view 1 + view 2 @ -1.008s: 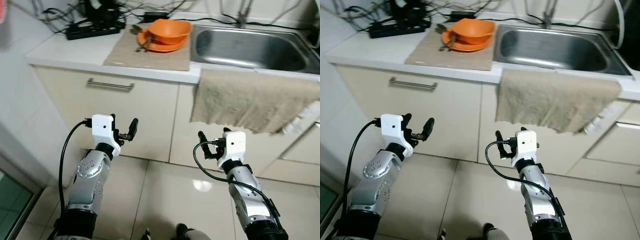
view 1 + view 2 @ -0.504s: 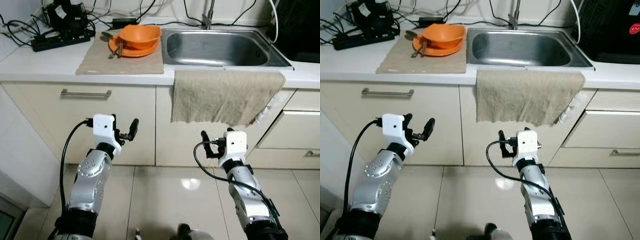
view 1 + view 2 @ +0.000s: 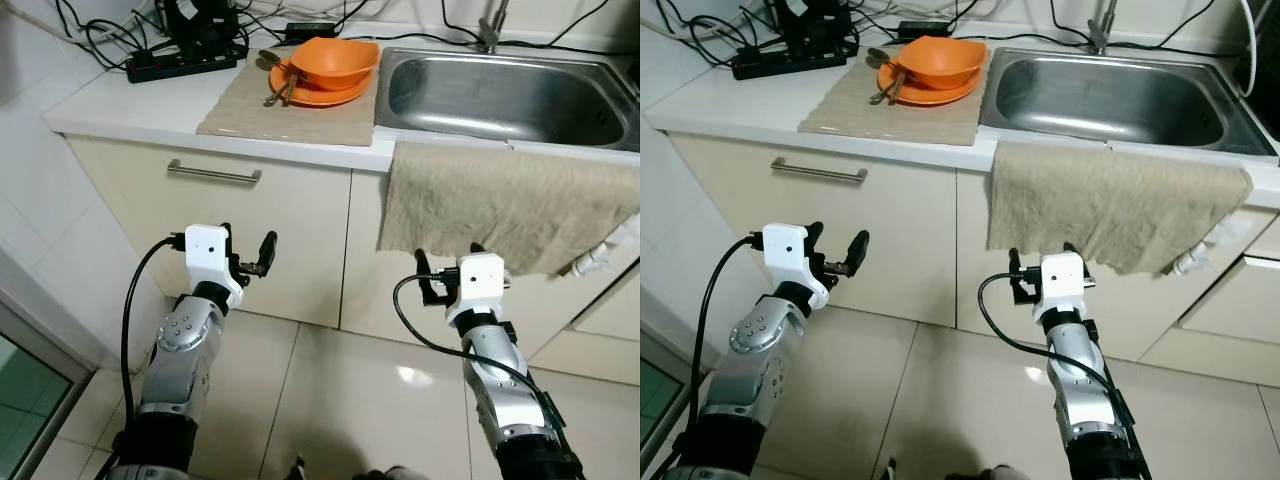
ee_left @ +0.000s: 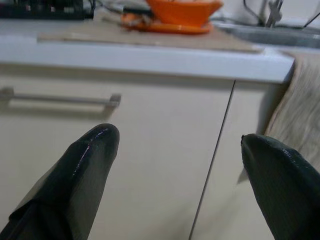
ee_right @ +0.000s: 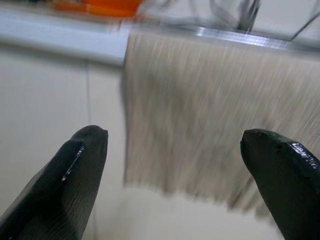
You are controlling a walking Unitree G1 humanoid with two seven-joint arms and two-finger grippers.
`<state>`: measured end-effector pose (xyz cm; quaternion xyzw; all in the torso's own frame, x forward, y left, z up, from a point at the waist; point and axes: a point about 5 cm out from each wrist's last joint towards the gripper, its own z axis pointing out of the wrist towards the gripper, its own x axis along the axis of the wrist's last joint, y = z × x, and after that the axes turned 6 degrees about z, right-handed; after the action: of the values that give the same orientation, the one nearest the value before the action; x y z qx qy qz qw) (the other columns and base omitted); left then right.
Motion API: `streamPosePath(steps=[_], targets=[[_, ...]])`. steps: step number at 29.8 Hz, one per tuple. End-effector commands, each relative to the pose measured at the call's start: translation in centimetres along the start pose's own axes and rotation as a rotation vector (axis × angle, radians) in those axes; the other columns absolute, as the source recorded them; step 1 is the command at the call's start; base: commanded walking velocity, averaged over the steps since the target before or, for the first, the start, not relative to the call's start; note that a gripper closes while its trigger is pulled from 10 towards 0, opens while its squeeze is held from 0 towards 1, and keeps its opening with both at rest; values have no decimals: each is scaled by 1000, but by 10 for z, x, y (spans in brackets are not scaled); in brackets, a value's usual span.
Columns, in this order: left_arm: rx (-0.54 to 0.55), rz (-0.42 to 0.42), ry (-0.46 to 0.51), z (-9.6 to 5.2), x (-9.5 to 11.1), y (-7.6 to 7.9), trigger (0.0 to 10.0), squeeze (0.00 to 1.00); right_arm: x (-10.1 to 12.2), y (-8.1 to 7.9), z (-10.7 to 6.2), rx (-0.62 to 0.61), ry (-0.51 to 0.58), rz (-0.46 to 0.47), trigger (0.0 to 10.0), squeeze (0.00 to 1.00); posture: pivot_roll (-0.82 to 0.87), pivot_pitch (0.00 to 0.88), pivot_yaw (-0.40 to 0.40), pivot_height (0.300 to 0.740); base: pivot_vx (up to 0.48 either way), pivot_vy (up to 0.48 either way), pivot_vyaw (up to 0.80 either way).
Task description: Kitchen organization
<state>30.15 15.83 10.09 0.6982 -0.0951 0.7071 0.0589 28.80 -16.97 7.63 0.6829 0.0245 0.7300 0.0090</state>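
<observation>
- Orange bowl (image 3: 336, 62) sits on an orange plate (image 3: 318, 93) with utensils (image 3: 277, 88) on a beige mat (image 3: 290, 108), on the white counter (image 3: 120, 105) just left of the steel sink (image 3: 500, 95).
- Left gripper (image 3: 250, 262) hangs in front of the drawer front below the handle (image 3: 214, 173), fingers spread wide, holding nothing.
- Right gripper (image 3: 446, 282) hovers before the hanging towel (image 3: 500, 205), fingers also wide apart and empty.
- Likely risk: raising the right arm could snag the towel and drag it off the edge.
- Reaching for the dishes, a clumsy nudge could tip the stacked bowl or scatter the utensils.
- The power strip (image 3: 185, 64) and cables lie near the mat; a sweeping arm could catch them.
</observation>
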Motion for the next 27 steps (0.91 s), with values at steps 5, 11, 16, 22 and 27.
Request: streamPosePath(steps=[5,11,16,22,27], targets=[[-26,3,65,6,16,6,10000,0,18,12,8,-68,79,-1,10000,0,-17,0,32,740,480,0,0],[-55,5,96,11,27,12,10000,0,32,10,7,-102,145,-12,10000,0,-20,0,37,740,480,0,0],[-59,-4,121,15,35,14,10000,0,52,7,13,-93,224,-35,10000,0,-24,0,40,740,480,0,0],[-60,-10,150,17,41,16,10000,0,56,6,14,-87,249,-53,10000,0,-22,0,40,740,470,0,0],[-93,11,177,19,51,28,10000,0,51,5,14,-100,226,-54,10000,0,-16,0,36,740,467,0,0]])
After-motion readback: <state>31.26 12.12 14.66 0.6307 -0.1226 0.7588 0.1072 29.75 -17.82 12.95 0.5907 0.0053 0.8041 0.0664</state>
